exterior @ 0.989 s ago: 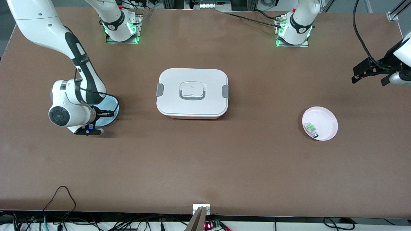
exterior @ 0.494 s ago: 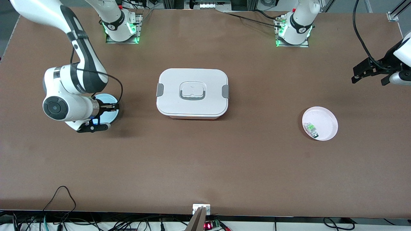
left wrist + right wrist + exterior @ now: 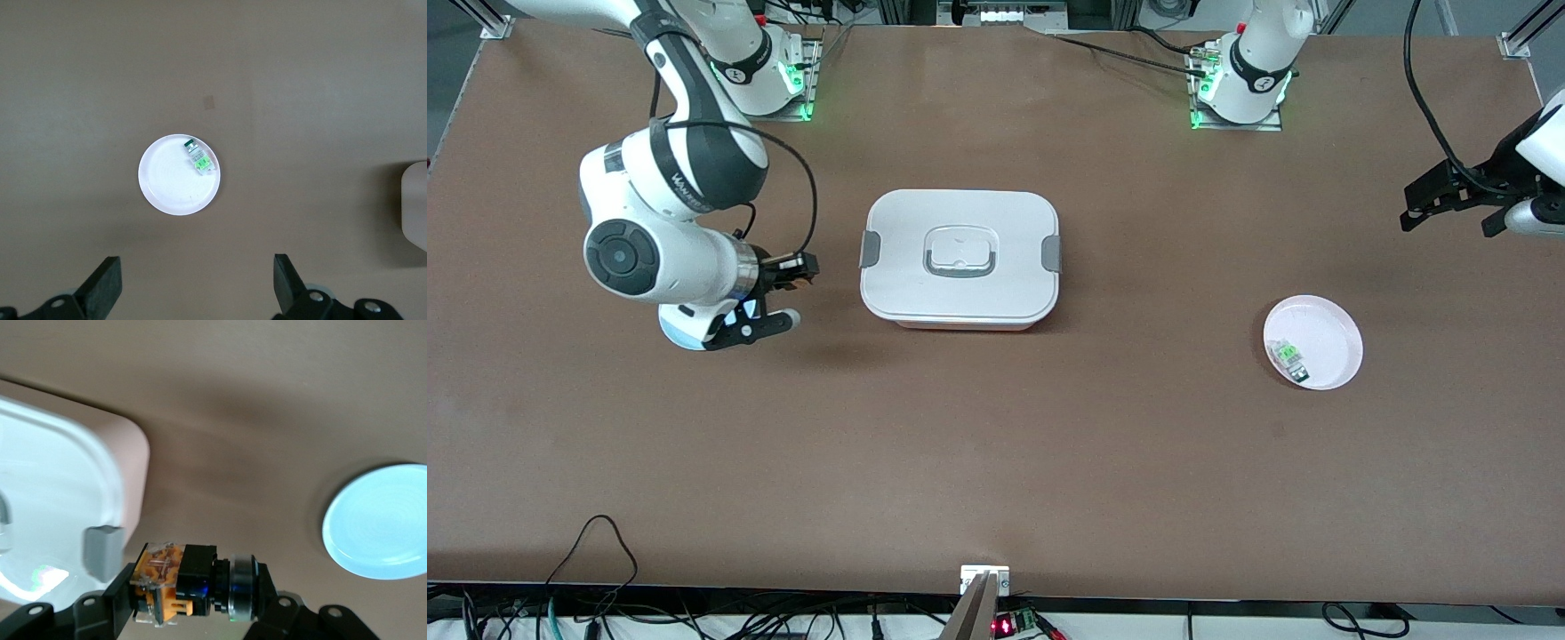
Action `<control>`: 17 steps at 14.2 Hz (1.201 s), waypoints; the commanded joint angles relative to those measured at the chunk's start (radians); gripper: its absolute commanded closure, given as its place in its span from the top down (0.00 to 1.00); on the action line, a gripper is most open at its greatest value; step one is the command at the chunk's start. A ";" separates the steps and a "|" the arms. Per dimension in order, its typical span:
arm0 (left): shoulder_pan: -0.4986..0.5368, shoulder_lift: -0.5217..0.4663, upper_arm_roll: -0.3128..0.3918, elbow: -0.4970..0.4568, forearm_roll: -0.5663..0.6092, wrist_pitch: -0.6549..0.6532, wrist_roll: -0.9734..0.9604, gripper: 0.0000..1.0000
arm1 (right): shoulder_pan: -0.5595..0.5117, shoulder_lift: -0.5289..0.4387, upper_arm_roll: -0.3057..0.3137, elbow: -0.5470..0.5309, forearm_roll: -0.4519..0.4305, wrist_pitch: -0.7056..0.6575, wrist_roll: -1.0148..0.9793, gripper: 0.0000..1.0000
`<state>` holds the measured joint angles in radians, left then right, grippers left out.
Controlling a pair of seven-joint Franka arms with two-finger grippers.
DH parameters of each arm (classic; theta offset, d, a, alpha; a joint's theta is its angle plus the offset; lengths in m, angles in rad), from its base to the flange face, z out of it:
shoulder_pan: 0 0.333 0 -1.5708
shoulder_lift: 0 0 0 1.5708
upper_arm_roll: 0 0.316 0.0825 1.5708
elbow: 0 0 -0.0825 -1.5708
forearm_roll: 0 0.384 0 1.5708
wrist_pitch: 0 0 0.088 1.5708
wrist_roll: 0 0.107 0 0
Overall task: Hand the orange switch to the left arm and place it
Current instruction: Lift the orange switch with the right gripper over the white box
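Observation:
My right gripper [image 3: 790, 270] is shut on the orange switch [image 3: 799, 267], a small black block with orange parts, and holds it in the air beside the box's end toward the right arm. In the right wrist view the switch [image 3: 175, 579] sits crosswise between the fingers of the gripper [image 3: 193, 590]. The white lidded box [image 3: 959, 258] stands mid-table; it also shows in the right wrist view [image 3: 60, 487]. My left gripper [image 3: 1414, 206] waits open and empty, high over the left arm's end of the table; its fingers [image 3: 103, 288] stand wide apart.
A light-blue plate [image 3: 674, 336] lies partly under the right arm and shows bare in the right wrist view [image 3: 380, 523]. A pale plate [image 3: 1329, 333] near the left arm's end holds a clear-and-green component [image 3: 1288, 356], also seen in the left wrist view [image 3: 198, 157].
My right gripper has risen off the light-blue plate with the switch in it and moved toward the box. The left arm has not moved.

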<state>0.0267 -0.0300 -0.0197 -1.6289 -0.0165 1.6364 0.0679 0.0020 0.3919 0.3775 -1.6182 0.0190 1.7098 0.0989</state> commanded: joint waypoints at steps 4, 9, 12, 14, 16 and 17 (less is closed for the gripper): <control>-0.002 0.024 0.001 0.032 0.012 -0.015 0.021 1.00 | -0.014 0.008 0.089 0.081 0.033 0.022 -0.014 0.00; -0.008 0.055 0.000 0.105 0.006 -0.018 0.016 1.00 | -0.013 0.008 0.161 0.162 0.090 0.051 -0.060 0.00; -0.030 0.090 0.000 0.129 0.003 -0.020 0.016 1.00 | -0.011 0.008 0.225 0.193 0.090 0.103 -0.059 0.00; -0.059 0.088 -0.002 0.129 0.003 -0.032 0.015 1.00 | -0.008 0.008 0.262 0.196 0.087 0.157 -0.062 0.00; -0.064 0.087 -0.023 0.144 -0.003 -0.062 0.007 1.00 | -0.004 0.010 0.296 0.196 0.082 0.215 -0.068 0.00; -0.054 0.078 -0.022 0.144 -0.049 -0.067 0.010 1.00 | 0.009 0.010 0.299 0.196 0.081 0.252 -0.074 0.00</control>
<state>-0.0364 0.0456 -0.0377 -1.5314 -0.0252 1.6133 0.0661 0.0061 0.3941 0.6558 -1.4364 0.0950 1.9166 0.0543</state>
